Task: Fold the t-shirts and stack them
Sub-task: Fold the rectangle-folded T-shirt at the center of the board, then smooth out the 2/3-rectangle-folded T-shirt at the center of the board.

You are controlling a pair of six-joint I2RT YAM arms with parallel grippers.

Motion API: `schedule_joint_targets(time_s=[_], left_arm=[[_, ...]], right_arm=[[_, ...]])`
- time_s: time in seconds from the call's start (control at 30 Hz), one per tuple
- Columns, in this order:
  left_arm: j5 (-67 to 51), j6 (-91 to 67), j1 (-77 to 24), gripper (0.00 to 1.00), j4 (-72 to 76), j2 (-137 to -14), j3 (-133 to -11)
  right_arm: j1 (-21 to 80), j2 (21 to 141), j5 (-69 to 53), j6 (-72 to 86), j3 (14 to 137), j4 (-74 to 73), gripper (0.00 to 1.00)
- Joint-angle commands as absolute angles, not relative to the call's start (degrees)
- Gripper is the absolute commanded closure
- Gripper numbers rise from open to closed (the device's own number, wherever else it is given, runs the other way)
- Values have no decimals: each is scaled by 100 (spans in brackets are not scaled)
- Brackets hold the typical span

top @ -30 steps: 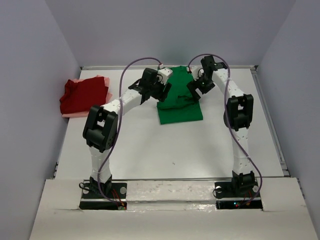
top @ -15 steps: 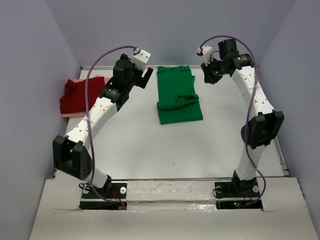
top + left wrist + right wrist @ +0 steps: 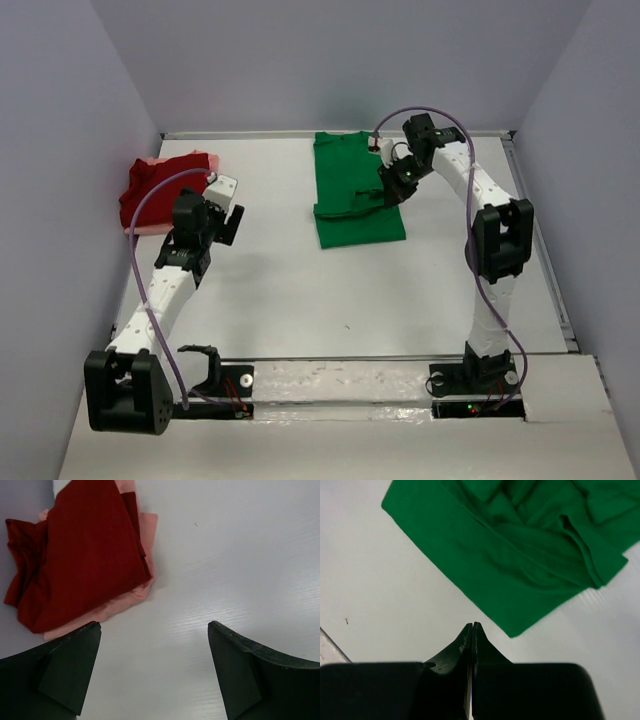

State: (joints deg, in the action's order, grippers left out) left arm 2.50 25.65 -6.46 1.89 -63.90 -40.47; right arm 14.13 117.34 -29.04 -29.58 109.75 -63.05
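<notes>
Your left gripper (image 3: 154, 627) hangs wide apart by the dark red shirt (image 3: 85, 555), right gripper (image 3: 471, 625) pinched together, empty, just beside the green shirt (image 3: 520, 565).

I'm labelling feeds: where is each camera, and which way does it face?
Top: above, behind the bases, looking down on the table; both arms show.
Left wrist: on that arm, looks down at red shirt on pink shirt; open left gripper at bottom.
Right wrist: on that arm, looks down at green shirt; shut right gripper at bottom.
Shared: top and right wrist both see the green shirt.
</notes>
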Motion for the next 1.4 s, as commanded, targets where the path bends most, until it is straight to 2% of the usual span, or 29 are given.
schedule_joint_targets(time_s=[0.0,0.2,0.47,1.37], left_arm=[[246,2646,-449,1,712,-5776,-4017],[70,2496,-211,1,624,-5581,-4078],[26,2435,-193,1,571,-5563,-4184],[-272,2338,-44,1,466,-5730,-4342]], right_arm=[[1678,12181,-3366,-2857,11618,-6267,100],[2038,12980,-3472,-2716,12461,-6337,100],[2294,13605,-3437,-2707,13008,-6469,100],[2355,13922,-3094,-3059,12454,-6240,100]])
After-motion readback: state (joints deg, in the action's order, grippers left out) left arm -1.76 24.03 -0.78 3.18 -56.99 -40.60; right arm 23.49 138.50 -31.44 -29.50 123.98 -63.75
